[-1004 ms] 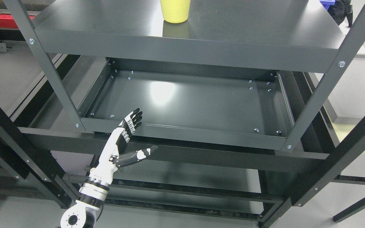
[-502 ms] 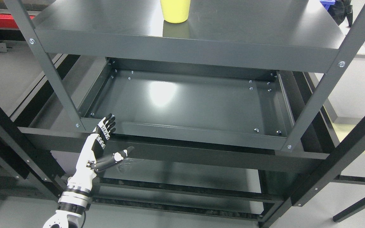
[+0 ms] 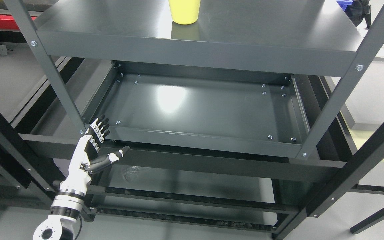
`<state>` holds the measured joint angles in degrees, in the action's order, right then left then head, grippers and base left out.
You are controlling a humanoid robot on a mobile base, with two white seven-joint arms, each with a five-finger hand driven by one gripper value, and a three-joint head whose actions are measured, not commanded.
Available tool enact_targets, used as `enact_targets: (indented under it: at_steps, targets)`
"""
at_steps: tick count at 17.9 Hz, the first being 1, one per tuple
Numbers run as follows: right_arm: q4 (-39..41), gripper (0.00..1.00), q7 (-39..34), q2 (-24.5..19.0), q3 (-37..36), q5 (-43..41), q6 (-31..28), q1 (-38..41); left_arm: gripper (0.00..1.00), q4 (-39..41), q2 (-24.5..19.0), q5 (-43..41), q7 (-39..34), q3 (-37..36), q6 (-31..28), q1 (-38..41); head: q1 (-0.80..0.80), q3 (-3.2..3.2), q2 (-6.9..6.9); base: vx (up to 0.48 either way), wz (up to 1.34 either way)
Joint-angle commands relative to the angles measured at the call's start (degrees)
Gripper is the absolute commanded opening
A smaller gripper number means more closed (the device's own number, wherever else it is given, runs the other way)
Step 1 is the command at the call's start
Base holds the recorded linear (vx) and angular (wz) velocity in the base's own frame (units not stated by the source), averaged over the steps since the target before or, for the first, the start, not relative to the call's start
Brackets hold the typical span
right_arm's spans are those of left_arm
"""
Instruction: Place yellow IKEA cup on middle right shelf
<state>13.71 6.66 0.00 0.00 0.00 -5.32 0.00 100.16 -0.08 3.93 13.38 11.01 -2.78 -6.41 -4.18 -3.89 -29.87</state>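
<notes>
At the lower left of the head view, our left hand (image 3: 92, 146) reaches up from below, its white forearm rising from the bottom edge. The four black-tipped fingers (image 3: 99, 128) are stretched out straight and close together, pointing up toward the front lip of the middle shelf (image 3: 212, 110), while the thumb (image 3: 112, 157) sticks out to the right, well apart from them. We hold nothing; the palm is bare. The fingertips show just in front of the shelf's front left corner, next to the grey upright post (image 3: 50, 71) of the rack, and we cannot tell whether they touch the metal.

The yellow cup (image 3: 184, 11) stands upright on the top shelf (image 3: 262, 30), near the middle of its width and toward the front, with its rim cut off by the upper edge of the picture. A faint yellow reflection lies on the dark surface just in front of it. The cup is well apart from our hand.

The middle shelf is a shallow dark tray with a raised rim and small bolts at its corners, and a bright glare sits left of its centre
</notes>
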Motion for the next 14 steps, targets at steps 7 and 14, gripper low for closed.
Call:
enact_targets:
  at_steps: [7,14]
  targets:
    - [0.0,0.99,0.0,1.0,1.0,-1.4,0.0,0.8,0.99,1.4,-0.9,0.0,0.2,3.2,-0.6,-0.8,0.00,0.00,0.00,0.000,0.00]
    - [0.0,0.99,0.0,1.0,1.0,-1.4,0.0,0.8,0.99,1.4,-0.9,0.0,0.2,3.0,-1.5,-1.0,0.00,0.00,0.00,0.000,0.00]
